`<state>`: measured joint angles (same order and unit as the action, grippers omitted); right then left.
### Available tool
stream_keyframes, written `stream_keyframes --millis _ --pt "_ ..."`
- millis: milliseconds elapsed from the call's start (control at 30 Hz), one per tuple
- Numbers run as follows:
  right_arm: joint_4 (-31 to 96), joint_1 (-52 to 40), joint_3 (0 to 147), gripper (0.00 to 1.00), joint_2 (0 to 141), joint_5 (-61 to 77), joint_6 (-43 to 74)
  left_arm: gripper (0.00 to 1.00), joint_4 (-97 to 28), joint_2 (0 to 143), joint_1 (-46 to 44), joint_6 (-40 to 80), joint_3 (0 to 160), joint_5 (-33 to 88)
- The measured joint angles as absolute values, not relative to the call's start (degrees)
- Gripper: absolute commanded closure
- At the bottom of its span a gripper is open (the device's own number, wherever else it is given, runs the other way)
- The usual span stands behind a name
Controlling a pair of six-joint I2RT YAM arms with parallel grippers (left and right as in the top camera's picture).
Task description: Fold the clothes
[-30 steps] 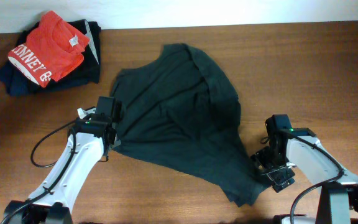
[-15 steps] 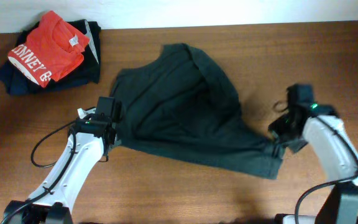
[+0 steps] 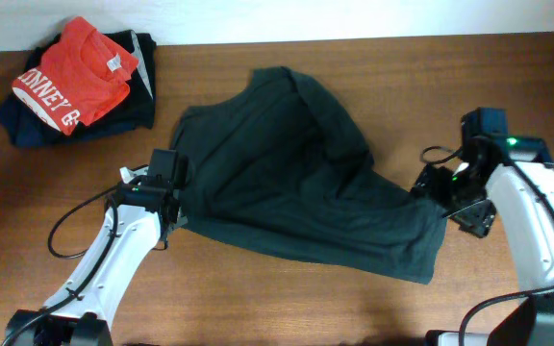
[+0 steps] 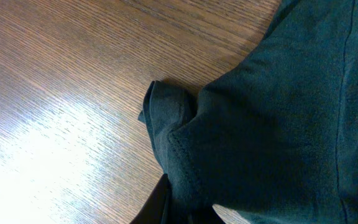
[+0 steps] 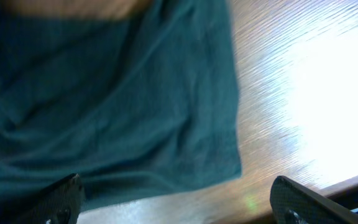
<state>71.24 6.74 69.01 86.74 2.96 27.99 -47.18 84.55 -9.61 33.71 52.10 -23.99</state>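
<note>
The charcoal T-shirt [image 3: 287, 183] lies spread and wrinkled across the middle of the wooden table, with no lettering showing. My left gripper [image 3: 174, 219] is shut on the shirt's left edge; in the left wrist view [image 4: 176, 208] the jaws pinch a bunched fold of the dark fabric [image 4: 278, 106] above the wood. My right gripper [image 3: 439, 189] is at the shirt's right edge. In the right wrist view its fingers [image 5: 182, 199] are wide apart and open, with the shirt's hem and corner [image 5: 123, 106] lying flat beyond them.
A red shirt with white lettering [image 3: 73, 72] lies on a pile of navy and black folded garments [image 3: 138, 101] at the back left corner. Bare wood [image 3: 469, 77] shows right of and behind the T-shirt. The table's back edge meets a white wall.
My right gripper has moved from the front right up and to the right, dragging the shirt's lower corner with it and spreading the hem out. The left gripper has stayed put.
</note>
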Motion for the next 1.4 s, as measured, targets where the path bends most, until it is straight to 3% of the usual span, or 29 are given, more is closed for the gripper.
stream_keyframes --millis 333,467,700,767,900,967,1067,1100,1133,1167,1200,1300,1400 --pt "42.76 0.32 49.58 0.01 86.87 6.2 26.74 0.93 -47.13 84.66 -9.61 33.71 52.14 -23.77" --pt "43.35 0.32 49.58 0.01 86.87 6.7 28.14 0.93 -47.16 84.66 -9.61 33.71 52.14 -23.77" --pt "46.83 0.32 49.58 0.0 89.71 -4.54 34.48 0.93 -47.18 84.66 -9.61 33.71 52.14 -23.77" --pt "45.52 0.32 49.58 0.21 92.68 -5.32 34.65 0.93 -47.13 84.66 -9.61 33.71 52.14 -23.77" --pt "42.72 -0.01 50.81 0.96 96.36 -3.55 34.89 0.93 -47.18 84.66 -9.61 33.71 52.14 -23.77" --pt "42.5 0.01 51.7 0.96 97.03 -3.36 35.09 0.93 -47.13 84.66 -9.61 33.71 52.14 -23.75" --pt "42.94 1.34 53.87 0.93 98.45 -3.49 35.31 0.93 -47.13 84.66 -9.61 33.71 52.14 -23.51" --pt "42.44 2.46 56.05 0.83 99.39 -3.7 35.24 0.93 -47.16 84.66 -9.61 33.71 52.14 -23.31" --pt "41.87 3.11 57.76 0.45 99.61 -3.84 34.79 0.92 -47.16 84.66 -9.61 33.71 52.14 -23.16" --pt "41.65 3.75 60.18 0.29 99.61 -3.97 33.95 0.93 -47.13 84.66 -9.61 33.71 52.14 -23.03" --pt "41.23 4.21 63.02 0.05 99.61 -4.29 33.06 0.93 -47.16 84.66 -9.61 33.71 52.14 -22.9" --pt "43.05 4.43 68.36 0.01 99.61 -5.02 28.77 0.93 -47.18 84.66 -9.61 33.71 52.14 -22.92" --pt "55.42 4.43 71.16 0.01 99.83 -4.36 26.89 0.93 -47.16 84.66 -9.61 33.71 52.14 -22.92"
